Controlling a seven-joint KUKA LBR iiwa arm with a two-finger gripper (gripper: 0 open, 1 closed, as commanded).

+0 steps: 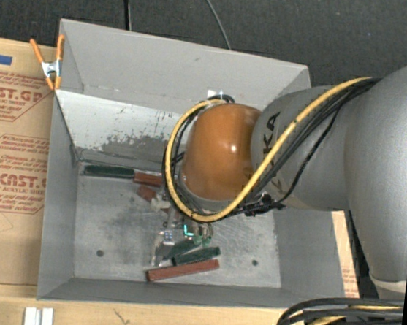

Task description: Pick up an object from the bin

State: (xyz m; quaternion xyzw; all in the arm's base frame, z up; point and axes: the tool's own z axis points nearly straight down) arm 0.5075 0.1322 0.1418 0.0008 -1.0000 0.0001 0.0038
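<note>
1. Foremost, at the right of the frame: large grey robot arm (352,154) strung with yellow and black cables, ending at centre in a glossy orange dome-shaped cover (216,149).
2. Just below that cover: gripper (180,232), low over the bin floor and mostly hidden. Impossible to tell how far open, or whether holding anything.
3. At the gripper's lower right, lower centre of the frame: dark green pen-like stick (196,253), lying aslant, just above a flat reddish-brown bar (183,269).
4. Farther up, left of centre, along the foot of the sloped wall: second dark green stick (110,172), beside a short reddish-brown piece (148,179).
5. Around everything: grey metal bin (164,65).
</note>
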